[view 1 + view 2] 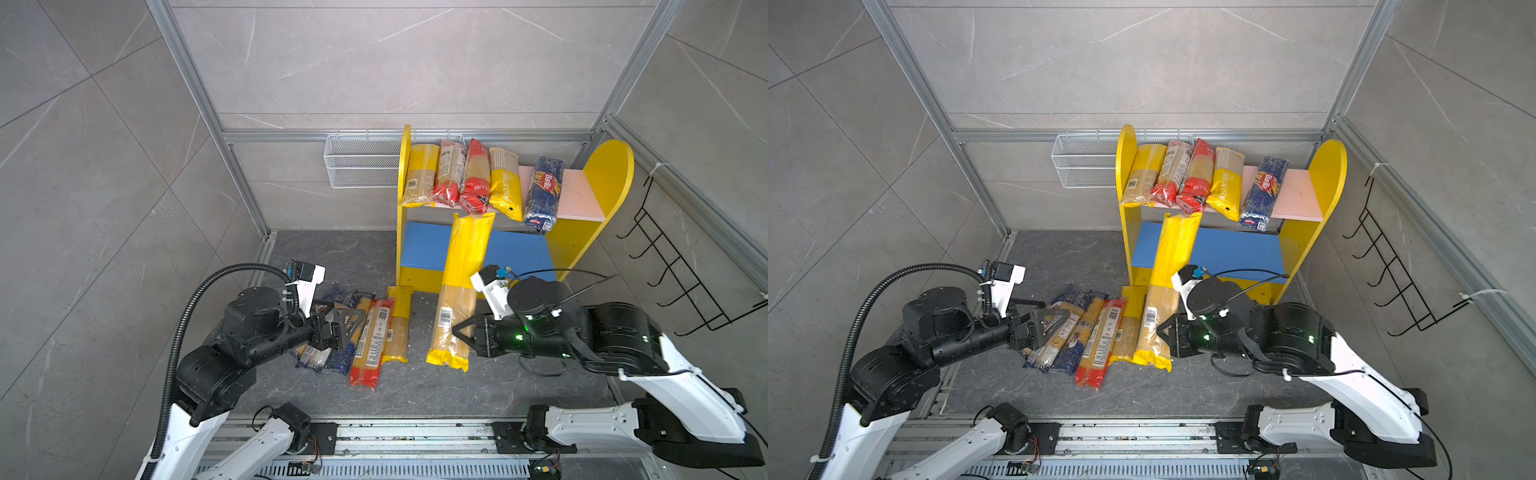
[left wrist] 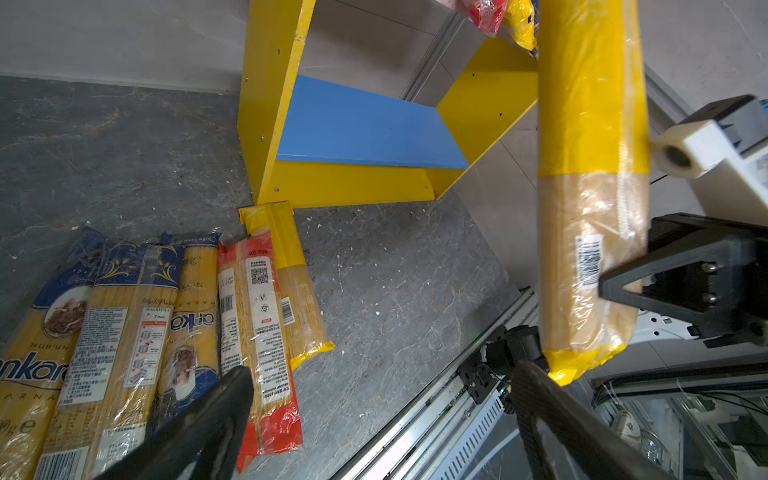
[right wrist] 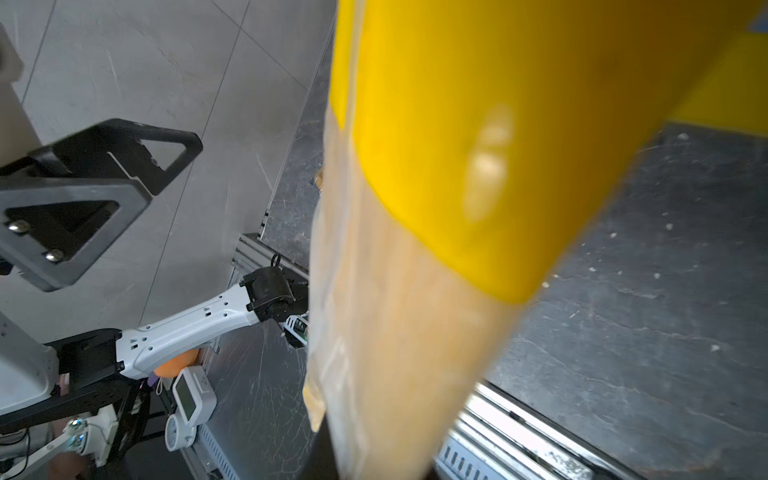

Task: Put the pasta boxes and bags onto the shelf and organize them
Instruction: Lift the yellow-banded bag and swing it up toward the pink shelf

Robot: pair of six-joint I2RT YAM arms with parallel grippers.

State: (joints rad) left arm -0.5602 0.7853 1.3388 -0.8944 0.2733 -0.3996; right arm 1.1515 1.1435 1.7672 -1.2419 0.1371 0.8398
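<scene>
The shelf (image 1: 611, 174) stands at the back right, with a pink upper board (image 1: 577, 195) and a blue lower board (image 1: 424, 245). Several pasta packets (image 1: 469, 178) lie side by side on the pink board, a dark blue one (image 1: 544, 191) rightmost. My right gripper (image 1: 459, 332) is shut on a long yellow packet (image 1: 461, 286) (image 3: 436, 208) near its near end. The packet tilts up, and its far end reaches the pink board's front edge. Several more packets (image 1: 365, 332) (image 2: 249, 324) lie on the floor. My left gripper (image 1: 345, 328) (image 2: 382, 378) hovers open over them, holding nothing.
A white wire basket (image 1: 361, 162) hangs on the back wall left of the shelf. A black wire hook rack (image 1: 681, 266) hangs on the right wall. Metal rails (image 1: 415, 432) run along the near edge, and frame posts stand at the corners.
</scene>
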